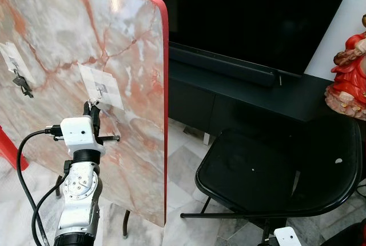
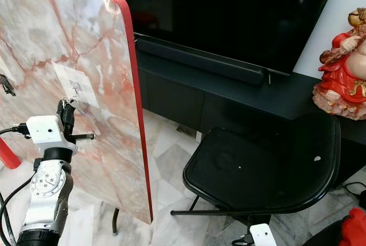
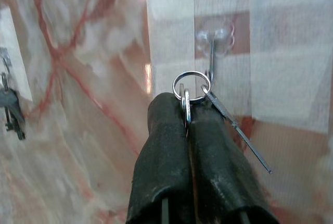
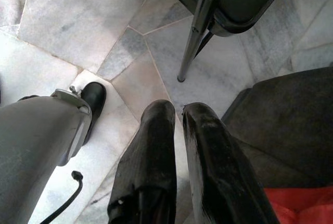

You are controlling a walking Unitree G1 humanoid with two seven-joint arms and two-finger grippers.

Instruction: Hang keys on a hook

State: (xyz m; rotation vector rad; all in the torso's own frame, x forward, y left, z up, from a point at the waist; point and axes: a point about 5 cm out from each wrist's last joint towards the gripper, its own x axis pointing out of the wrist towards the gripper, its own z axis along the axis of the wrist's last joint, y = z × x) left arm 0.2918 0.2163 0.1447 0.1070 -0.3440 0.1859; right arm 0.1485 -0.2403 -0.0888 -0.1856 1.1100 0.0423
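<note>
An upright marble-patterned board (image 1: 68, 40) with a red rim carries two small hooks on white adhesive pads. My left gripper (image 1: 91, 108) is raised against the board just below the right-hand hook (image 3: 210, 52). Its fingers (image 3: 166, 146) are shut on a silver key ring (image 3: 191, 86), which sits just under the hook's lower end. A thin key (image 3: 237, 130) dangles from the ring. Another bunch of dark keys (image 1: 22, 83) hangs on the left-hand hook. My right gripper (image 4: 179, 112) hangs low, pointing at the floor, fingers together and holding nothing.
A black folding chair (image 1: 274, 171) stands to the right of the board. Behind it are a low black cabinet (image 1: 229, 86), a large dark TV and a red figurine (image 1: 350, 74). A red stool leg (image 1: 8, 149) is at the far left. The floor is grey marble tile (image 4: 52, 36).
</note>
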